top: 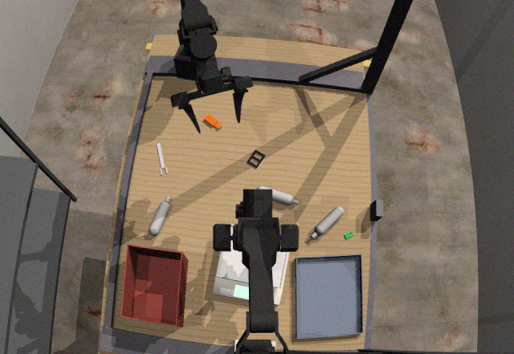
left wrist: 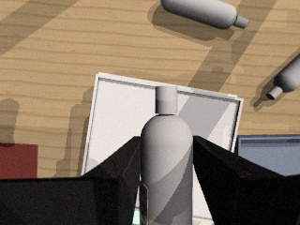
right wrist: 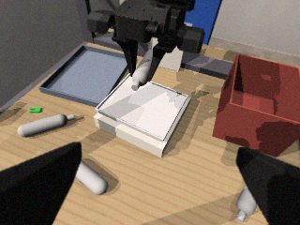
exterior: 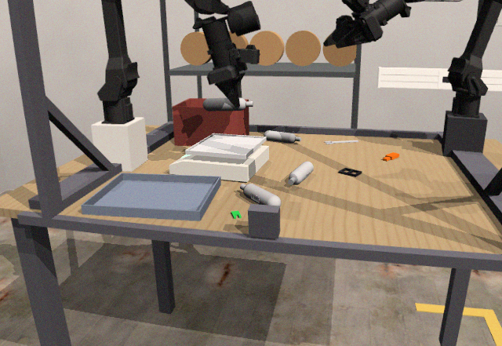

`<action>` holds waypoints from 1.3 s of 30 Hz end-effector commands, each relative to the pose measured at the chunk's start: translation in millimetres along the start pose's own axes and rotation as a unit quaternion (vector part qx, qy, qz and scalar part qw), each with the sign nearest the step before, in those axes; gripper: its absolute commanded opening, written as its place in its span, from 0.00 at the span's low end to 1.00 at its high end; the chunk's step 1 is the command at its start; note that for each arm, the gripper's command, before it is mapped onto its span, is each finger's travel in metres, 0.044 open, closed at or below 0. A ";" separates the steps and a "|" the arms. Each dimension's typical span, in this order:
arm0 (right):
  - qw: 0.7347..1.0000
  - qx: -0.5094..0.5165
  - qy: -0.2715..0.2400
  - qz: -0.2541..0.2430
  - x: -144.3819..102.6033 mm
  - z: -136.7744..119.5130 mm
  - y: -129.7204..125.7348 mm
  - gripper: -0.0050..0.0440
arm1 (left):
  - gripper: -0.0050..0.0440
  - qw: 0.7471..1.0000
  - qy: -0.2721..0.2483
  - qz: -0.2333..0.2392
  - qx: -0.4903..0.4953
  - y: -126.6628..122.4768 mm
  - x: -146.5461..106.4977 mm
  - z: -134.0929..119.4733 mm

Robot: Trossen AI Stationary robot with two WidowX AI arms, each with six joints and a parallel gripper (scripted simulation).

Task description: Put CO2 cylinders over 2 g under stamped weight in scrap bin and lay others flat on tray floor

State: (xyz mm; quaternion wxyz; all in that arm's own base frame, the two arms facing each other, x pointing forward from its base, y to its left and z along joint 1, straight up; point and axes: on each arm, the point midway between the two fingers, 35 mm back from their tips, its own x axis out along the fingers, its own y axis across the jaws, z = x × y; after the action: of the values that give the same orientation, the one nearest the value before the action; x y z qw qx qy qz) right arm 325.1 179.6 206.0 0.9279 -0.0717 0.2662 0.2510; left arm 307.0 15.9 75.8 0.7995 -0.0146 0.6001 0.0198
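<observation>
My left gripper [exterior: 237, 105] [left wrist: 165, 142] is shut on a grey CO2 cylinder [exterior: 214, 103] [left wrist: 167, 178] [right wrist: 142, 70], held level above the white scale [exterior: 214, 169] [left wrist: 117, 108] [right wrist: 128, 136], clear of its pan. Three other cylinders lie on the table: one [top: 159, 218] [exterior: 280, 136] near the red scrap bin [top: 181, 287] [exterior: 210, 129] [right wrist: 253, 124], one [top: 282, 197] [exterior: 301, 173] [left wrist: 202, 10] beyond the scale, and one [top: 328, 220] [exterior: 259, 194] [right wrist: 43, 126] near the blue-grey tray [top: 328, 335] [exterior: 141, 213]. My right gripper [top: 218, 127] [right wrist: 160, 152] is open, high above the table's far side. The stamped weights are unreadable.
An orange piece [top: 212, 121] [exterior: 391, 156], a black frame [top: 249, 163], a white fork-like piece [top: 161, 157] and a green clip [top: 348, 235] [exterior: 235, 214] [right wrist: 36, 110] lie on the table. The left arm covers part of the scale's display [top: 240, 291]. A dark post block [top: 376, 210] [exterior: 263, 221] stands at one edge.
</observation>
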 end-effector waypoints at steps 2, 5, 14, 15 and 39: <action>1.000 -0.001 -0.011 -0.002 -4.3 7.2 1.0 1.00 | 0.08 1.000 -0.001 -0.002 0.001 3.6 -10.0 6.4; 1.000 0.009 -0.008 -0.018 0.1 5.3 -0.9 1.00 | 0.03 1.000 -0.004 0.000 -0.002 15.1 -9.9 9.2; 0.988 0.065 -0.025 -0.135 6.4 6.6 -12.9 1.00 | 0.00 0.999 -0.024 0.014 -0.015 85.5 -16.5 15.7; 0.985 0.074 -0.030 -0.153 6.5 6.9 -14.5 1.00 | 0.00 0.999 -0.026 0.017 -0.017 98.0 -18.1 14.7; 0.931 0.156 -0.108 -0.312 -5.6 11.0 -23.2 1.00 | 0.00 1.000 -0.008 0.006 0.004 261.8 -15.7 -101.2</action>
State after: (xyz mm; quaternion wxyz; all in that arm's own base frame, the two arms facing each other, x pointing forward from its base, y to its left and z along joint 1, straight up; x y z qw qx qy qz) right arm 337.4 158.4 214.5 0.9814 0.0174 0.1680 -0.0914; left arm 200.4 277.5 75.8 0.8101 0.0071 0.5848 0.0407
